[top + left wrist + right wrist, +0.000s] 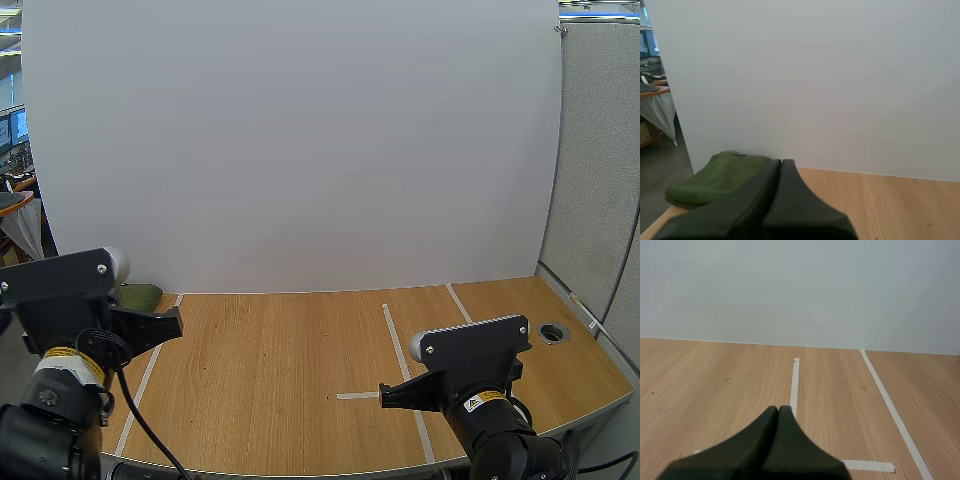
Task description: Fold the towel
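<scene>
1. Towel (pixel 715 177): a dark green one, lying in a low, thick bundle at the table's (pixel 280 350) far left corner, about 10 o'clock on the tabletop in the high view. It sits right against the foot of the white backboard (pixel 300 150).
2. The left gripper (pixel 781 162) is clenched on nothing, its two black fingers pressed into one dark wedge. It hovers near the towel without touching it; the towel lies toward 10 o'clock from the tips.
3. The right gripper (pixel 778 409) is also clenched and empty, fingers together. It hangs over bare wood at about 5 o'clock on the table, well apart from the towel.
4. Strips of white tape (pixel 795 382) run on the wood ahead of the right gripper, toward 12 o'clock.
5. A round cable hole (pixel 552 332) sits in the tabletop at about 3 o'clock.
</scene>
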Robot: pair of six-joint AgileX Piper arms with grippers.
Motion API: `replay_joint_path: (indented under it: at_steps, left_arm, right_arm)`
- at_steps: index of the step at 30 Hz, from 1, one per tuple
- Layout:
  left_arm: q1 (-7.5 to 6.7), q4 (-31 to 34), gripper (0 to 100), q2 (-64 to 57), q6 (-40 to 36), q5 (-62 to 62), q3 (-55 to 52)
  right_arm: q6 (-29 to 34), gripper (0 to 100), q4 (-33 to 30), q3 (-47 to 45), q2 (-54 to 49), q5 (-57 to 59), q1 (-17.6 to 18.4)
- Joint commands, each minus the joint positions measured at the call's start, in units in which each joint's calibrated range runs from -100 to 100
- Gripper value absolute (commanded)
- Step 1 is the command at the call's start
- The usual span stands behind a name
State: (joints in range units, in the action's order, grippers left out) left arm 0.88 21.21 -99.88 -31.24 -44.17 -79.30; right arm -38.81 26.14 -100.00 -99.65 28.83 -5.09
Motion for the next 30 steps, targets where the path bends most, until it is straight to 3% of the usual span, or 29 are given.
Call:
replay_joint_path:
  at_steps: [1,6,14,20,30]
  left_arm:
    - [0.08,-1.14,0,-0.12,6.98,26.29,-12.92]
    - [0.08,-1.14,0,-0.12,7.79,36.45,-20.7]
    - [0.08,-6.12,0,-0.12,3.75,25.54,-20.7]
    - [0.08,-16.52,0,-0.12,9.25,14.89,-20.7]
    - [0.08,-17.1,0,-0.12,12.07,14.8,-20.7]
  right_arm:
    - [-0.32,0,0.29,0.0,-0.35,-0.41,0.05]
    - [-0.32,0,0.29,0.0,-0.35,-0.41,0.05]
    - [-0.32,0,0.29,0.0,-0.35,-0.41,0.05]
    - [-0.32,0,0.29,0.0,-0.35,-0.41,0.05]
    - [-0.32,0,0.29,0.0,-0.35,-0.41,0.05]
